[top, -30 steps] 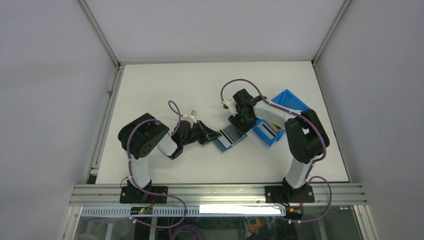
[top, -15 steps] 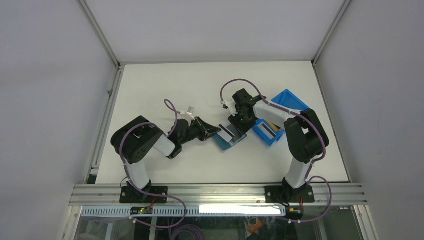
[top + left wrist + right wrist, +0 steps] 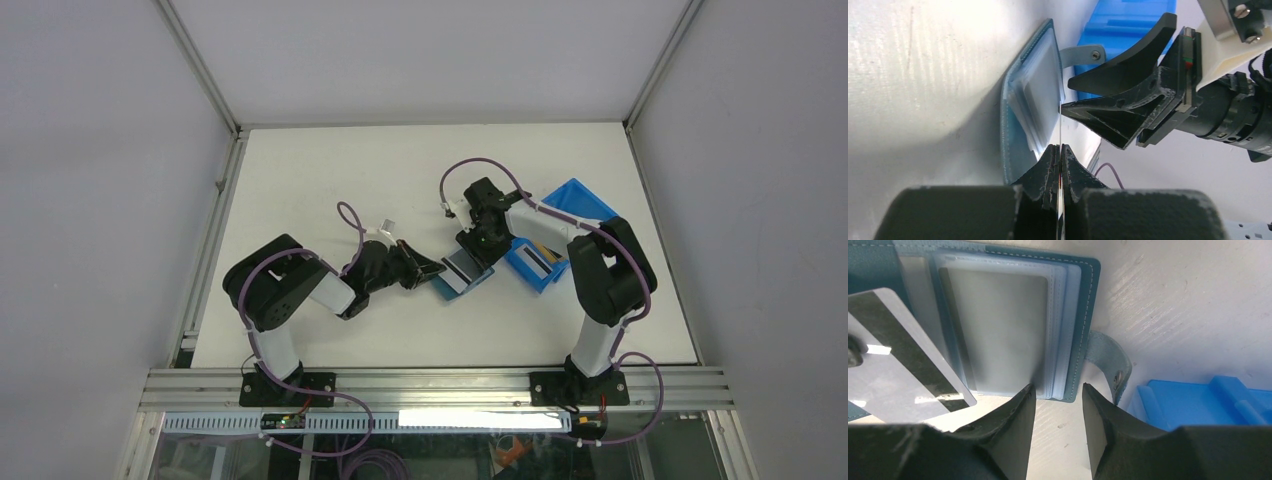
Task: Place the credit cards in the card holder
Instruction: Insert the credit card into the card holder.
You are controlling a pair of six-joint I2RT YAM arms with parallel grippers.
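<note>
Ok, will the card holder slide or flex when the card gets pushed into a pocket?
It will likely slide: the card holder lies flat on the smooth table and may need pinning. Its clear pocket leaves look thin and may buckle. The card in the left claw looks straight edge-on, so it is probably stiff.

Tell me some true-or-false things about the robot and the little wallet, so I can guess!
1. The left gripper is pinching a credit card. True.
2. The card holder is snapped shut. False: it lies open, with its pockets showing.
3. The right gripper has its jaws apart. True.
4. The credit card is tucked inside a pocket. False: it is outside the pockets, in the left gripper's grip.
5. The blue bin sits on the left gripper's side. False: it is on the right gripper's side.
</note>
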